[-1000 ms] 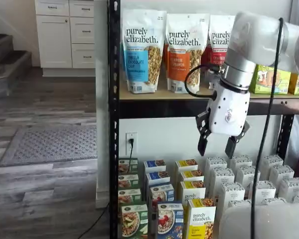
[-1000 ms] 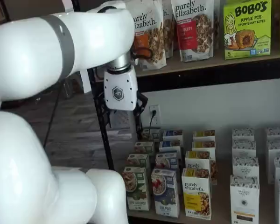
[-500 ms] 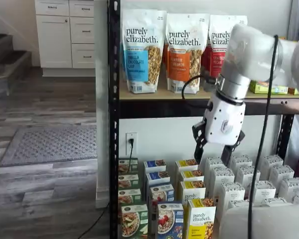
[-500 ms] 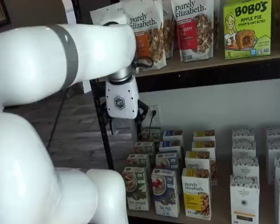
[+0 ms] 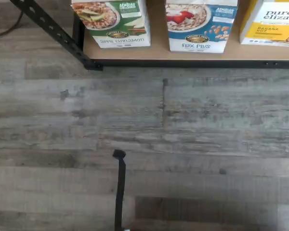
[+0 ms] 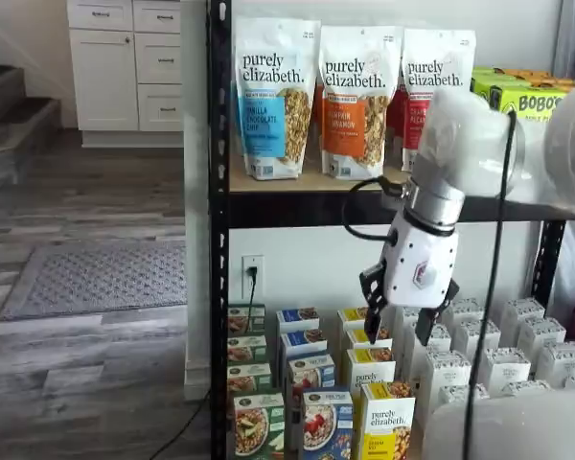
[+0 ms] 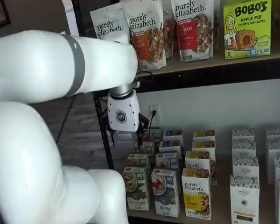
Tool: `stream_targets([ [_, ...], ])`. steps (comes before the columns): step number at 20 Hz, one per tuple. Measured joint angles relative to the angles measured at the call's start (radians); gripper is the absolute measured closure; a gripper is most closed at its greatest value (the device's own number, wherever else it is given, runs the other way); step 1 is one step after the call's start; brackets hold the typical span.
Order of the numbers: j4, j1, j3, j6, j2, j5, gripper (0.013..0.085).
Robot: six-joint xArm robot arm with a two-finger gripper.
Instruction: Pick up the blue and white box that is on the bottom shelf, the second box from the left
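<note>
The pincer (image 6: pixel 400 326) is hanging wide and empty over the floor in front of the shelf; reaching and grasping are remaining.

Hand (image 6: pixel 398 326) lower and further left, nearer bottom shelf (image 6: pixel 431 422).

the wrist camera looks steeply down, close on grey plank flooring (image 5: pixel 135 120) and the front edge of the lowest tan shelf board (image 5: pixel 159 50). both fixed cameras face the black steel-framed rack (image 6: pixel 218 240) (image 7: pixel 100 126) frontally, one obliquely and nearer, sharing that board's front-row boxes.
</note>
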Motion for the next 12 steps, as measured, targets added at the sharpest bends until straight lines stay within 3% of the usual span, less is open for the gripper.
stream_targets([
  [12, -0.066, 0.069, 0.095, 0.078, 0.104, -0.227, 0.013],
])
